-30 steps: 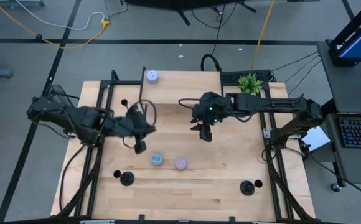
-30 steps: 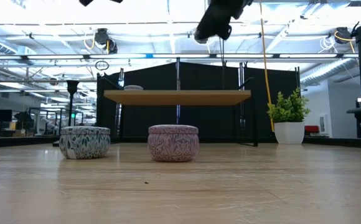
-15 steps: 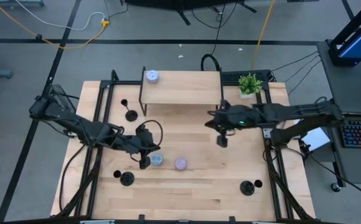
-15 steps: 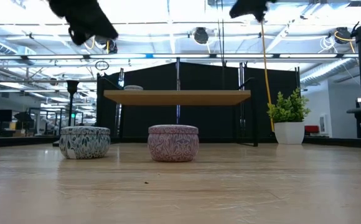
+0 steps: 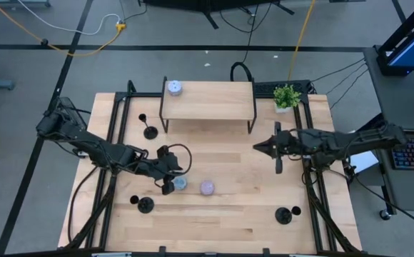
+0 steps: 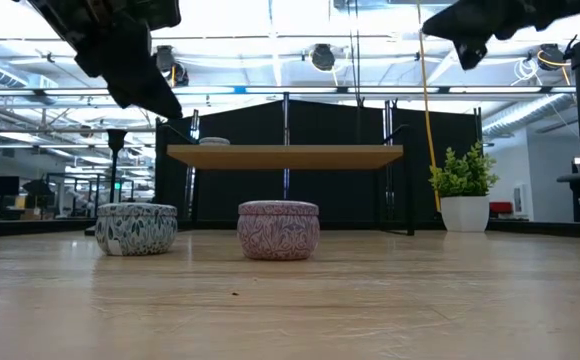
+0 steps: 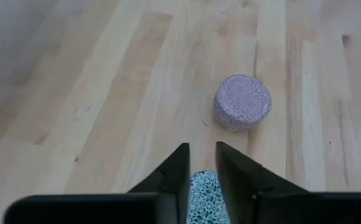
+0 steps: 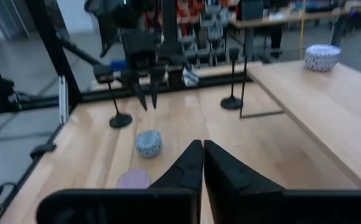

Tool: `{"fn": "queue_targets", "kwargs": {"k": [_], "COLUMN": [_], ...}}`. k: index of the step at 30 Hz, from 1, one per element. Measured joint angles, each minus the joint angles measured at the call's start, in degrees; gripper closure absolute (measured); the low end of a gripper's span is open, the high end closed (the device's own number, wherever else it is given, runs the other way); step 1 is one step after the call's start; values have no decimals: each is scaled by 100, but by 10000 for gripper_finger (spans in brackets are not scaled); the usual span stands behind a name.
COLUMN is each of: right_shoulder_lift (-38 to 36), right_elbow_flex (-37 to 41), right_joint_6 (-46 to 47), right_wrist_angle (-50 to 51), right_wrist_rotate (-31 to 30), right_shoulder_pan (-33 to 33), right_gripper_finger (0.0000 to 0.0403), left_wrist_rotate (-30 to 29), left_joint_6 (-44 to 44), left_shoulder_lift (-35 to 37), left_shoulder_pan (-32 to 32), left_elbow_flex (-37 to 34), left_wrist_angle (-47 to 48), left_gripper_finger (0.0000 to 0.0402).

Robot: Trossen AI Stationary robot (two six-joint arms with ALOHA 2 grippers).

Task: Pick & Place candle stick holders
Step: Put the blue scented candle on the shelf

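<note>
Three black candle stick holders stand on their disc bases on the wooden table: one at the far left (image 5: 150, 132), one at the near left (image 5: 145, 205), one at the near right (image 5: 284, 215). Two of them show in the right wrist view (image 8: 119, 118) (image 8: 232, 101). My left gripper (image 5: 168, 188) hangs above the table just left of the blue tin (image 5: 180, 183), with a narrow gap between its fingers and nothing in it. It also shows in the low view (image 6: 155, 95). My right gripper (image 5: 277, 168) is shut and empty above the table's right middle.
A purple tin (image 5: 207, 188) sits right of the blue tin (image 7: 205, 202). A raised wooden shelf (image 5: 207, 100) on black legs stands at the far middle with a pale tin (image 5: 173, 88) on it. A potted plant (image 5: 287, 95) is at the far right.
My left gripper has gone toward the near edge and down, ending beside the blue tin. My right gripper has gone toward the table's right edge, away from the middle. The holders and tins have stayed where they were.
</note>
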State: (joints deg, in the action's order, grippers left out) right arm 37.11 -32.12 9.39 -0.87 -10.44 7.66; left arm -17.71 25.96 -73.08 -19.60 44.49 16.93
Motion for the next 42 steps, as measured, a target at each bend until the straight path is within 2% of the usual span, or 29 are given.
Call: {"fn": "queue_targets", "kwargs": {"k": [8,13,17,21,25,29,34,42], "right_shoulder_lift": [-633,-736,-755,-755,-755,-755,-754,-755], "right_elbow_flex": [763,820,820,820,820,820,820,820], "right_joint_6": [-270,-303,-304,-304,-303,-304,-304,-304], "right_wrist_angle": [-617,-824,-823,-819,-812,-812,-811,-810], "right_wrist_rotate": [-2,-2,-2,-2,-1,0,0,0], "right_shoulder_pan": [-4,-4,-7,-7,-7,-7,-7,-7], "right_gripper_finger": [402,402,403,403,403,403,402,399], "left_wrist_rotate": [195,469,567,572,585,620,950,1475], "left_joint_6": [478,623,568,489,308,282,270,217], "left_shoulder_lift": [-4,-4,-4,-131,-483,-1000,-1513,-1978], "left_shoulder_pan": [3,3,3,7,21,84,232,468], "left_elbow_flex": [0,0,26,210,588,1140,1732,1867], "left_wrist_angle": [243,251,262,267,693,1862,2654,2623], "left_gripper_finger": [193,121,86,68,64,64,64,64]}}
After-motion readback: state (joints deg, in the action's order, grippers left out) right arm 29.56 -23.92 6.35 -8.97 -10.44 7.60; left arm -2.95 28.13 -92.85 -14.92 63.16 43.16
